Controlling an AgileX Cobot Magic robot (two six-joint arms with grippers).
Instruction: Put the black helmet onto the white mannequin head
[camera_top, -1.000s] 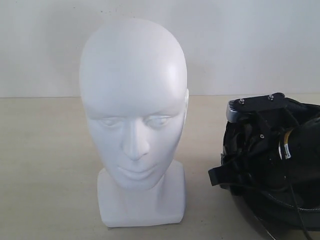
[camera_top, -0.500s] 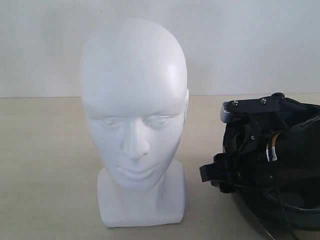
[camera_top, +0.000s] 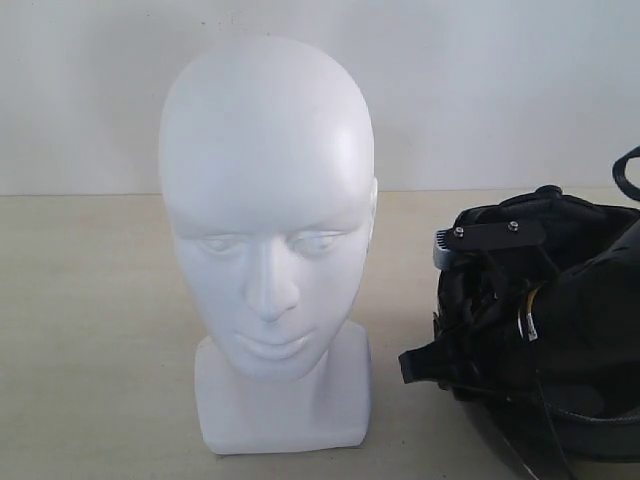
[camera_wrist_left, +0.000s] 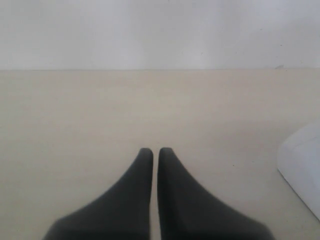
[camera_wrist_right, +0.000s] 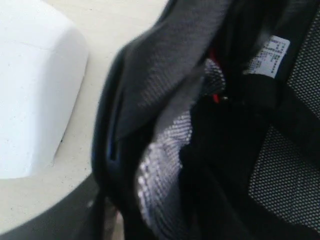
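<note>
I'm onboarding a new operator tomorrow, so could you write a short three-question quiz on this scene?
1. True or false: the black helmet already sits on the white mannequin head.
2. In the exterior view, the helmet lies: A) left of the head, B) right of the head, C) behind the head.
3. Fill in: over the bare table, the left pincer is ____ (open or shut).
Key: 1 false; 2 B; 3 shut.
</note>
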